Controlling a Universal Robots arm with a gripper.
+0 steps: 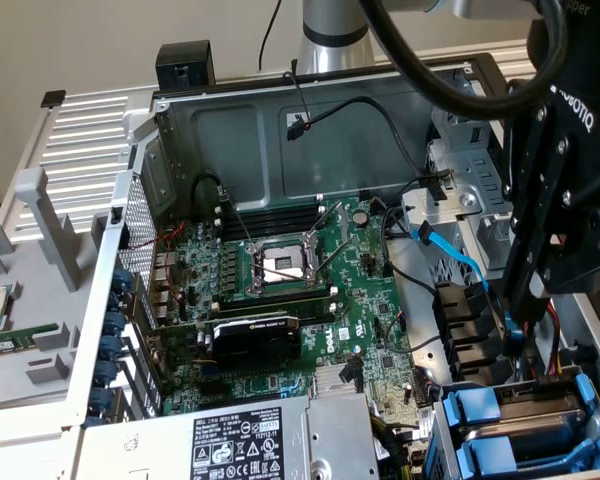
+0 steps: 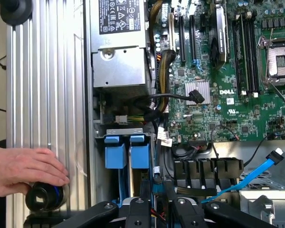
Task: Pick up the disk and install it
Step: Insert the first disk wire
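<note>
The black claw (image 2: pixel 155 199), fingers nearly pressed together and pinching nothing, hangs above the cables beside the blue-framed silver disk (image 2: pixel 127 151) seated in its bay.

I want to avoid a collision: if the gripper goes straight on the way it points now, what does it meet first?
Probably the cables beside the blue tabs of the drive bay, directly ahead of the gripper; depth is unclear, so this is a guess.

The arm's tool (image 1: pixel 520 325) points downward, its fingers (image 2: pixel 146 192) drawn close together, nearly parallel.
</note>
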